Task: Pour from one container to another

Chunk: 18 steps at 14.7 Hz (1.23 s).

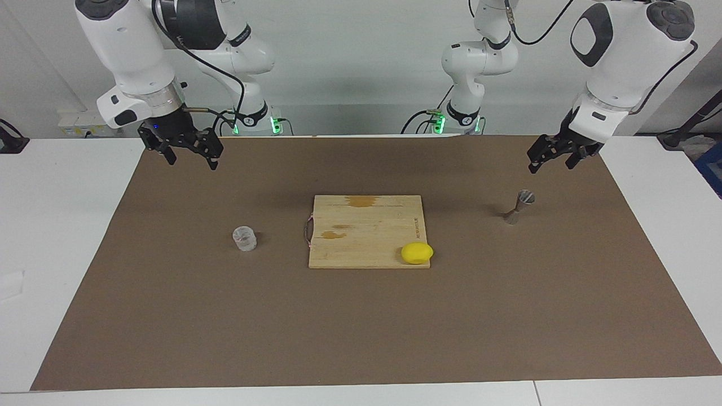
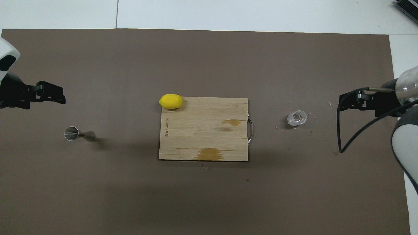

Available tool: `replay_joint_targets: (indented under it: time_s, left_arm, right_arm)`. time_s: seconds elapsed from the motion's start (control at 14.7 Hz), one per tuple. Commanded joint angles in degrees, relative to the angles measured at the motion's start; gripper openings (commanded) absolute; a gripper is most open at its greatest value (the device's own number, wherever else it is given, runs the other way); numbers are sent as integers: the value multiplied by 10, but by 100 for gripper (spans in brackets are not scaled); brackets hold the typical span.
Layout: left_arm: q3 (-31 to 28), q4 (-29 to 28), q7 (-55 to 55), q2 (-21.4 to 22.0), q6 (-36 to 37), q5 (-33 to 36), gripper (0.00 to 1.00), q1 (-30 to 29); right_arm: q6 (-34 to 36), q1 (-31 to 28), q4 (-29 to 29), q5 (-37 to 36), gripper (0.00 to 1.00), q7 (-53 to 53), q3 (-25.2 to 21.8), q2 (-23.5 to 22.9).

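The small clear glass cup [image 1: 245, 238] [image 2: 297, 117] stands upright on the brown mat toward the right arm's end of the table. Toward the left arm's end stands the metal hourglass jigger [image 1: 519, 207] [image 2: 78, 134], also upright. My right gripper [image 1: 190, 160] [image 2: 354, 101] hangs open and empty above the mat, well apart from the cup. Above the mat near the jigger, my left gripper [image 1: 550, 163] [image 2: 49, 96] is open and holds nothing. Neither gripper touches anything.
A wooden cutting board [image 1: 366, 225] [image 2: 202, 137] with brown stains lies in the middle of the mat [image 1: 361, 327], between cup and jigger. A yellow lemon [image 1: 417, 252] [image 2: 170, 101] rests on the board's corner farthest from the robots, toward the left arm's end.
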<state>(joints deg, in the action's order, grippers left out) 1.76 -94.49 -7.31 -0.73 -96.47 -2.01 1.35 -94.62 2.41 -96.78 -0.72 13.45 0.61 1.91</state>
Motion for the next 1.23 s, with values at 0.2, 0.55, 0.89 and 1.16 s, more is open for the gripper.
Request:
replay_joint_targets:
  time_s: [0.2, 0.55, 0.89, 1.16]
  left_arm:
    - [1, -48, -15, 18, -86, 1, 100, -2]
    - [4, -57, -23, 20, -107, 1, 100, 0]
    - [10, -76, -43, 23, -151, 11, 100, 28]
    - [9, -131, -40, 44, -217, 11, 100, 27]
  right_arm:
    - [0, -7, -11, 12, 100, -13, 3, 13]
    - [0, -7, -11, 12, 100, -13, 3, 13]
    - [0, -7, -11, 12, 100, -13, 3, 13]
    - [0, -7, -11, 12, 100, -13, 3, 13]
